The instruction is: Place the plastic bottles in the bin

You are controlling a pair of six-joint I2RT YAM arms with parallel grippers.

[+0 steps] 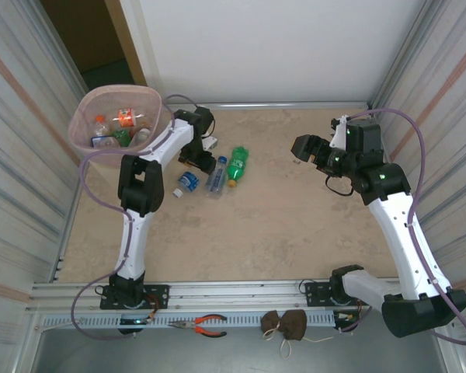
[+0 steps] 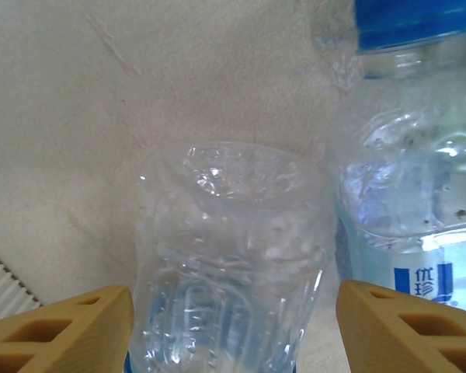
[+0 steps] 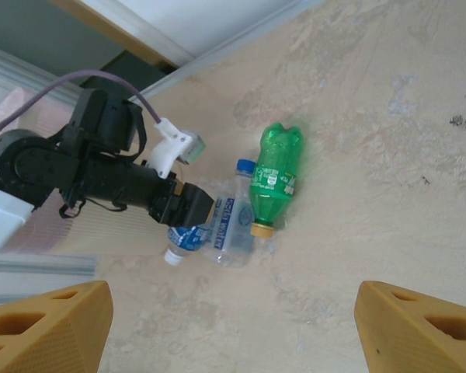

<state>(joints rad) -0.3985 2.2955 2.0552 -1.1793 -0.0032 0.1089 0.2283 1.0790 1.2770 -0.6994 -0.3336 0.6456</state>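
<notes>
Left wrist view: left claw (image 2: 233, 295) open astride a clear crumpled plastic bottle (image 2: 229, 256).
Just beside it lies a blue-capped clear bottle (image 2: 412, 194); right claw (image 3: 233, 291) is wide, empty.

Robotics lab test cell. Beige desk (image 1: 279, 225) enclosed by ribbed metal walls (image 1: 15, 140); aluminium rail (image 1: 241, 294) along near edge, left arm (image 1: 136, 225) and right arm (image 1: 404, 225) bolted to it; orange-handled pliers (image 1: 206, 325) lying just below the rail.

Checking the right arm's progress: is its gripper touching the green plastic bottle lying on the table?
Apart. The top view shows bare table between the right gripper and the green plastic bottle.
</notes>
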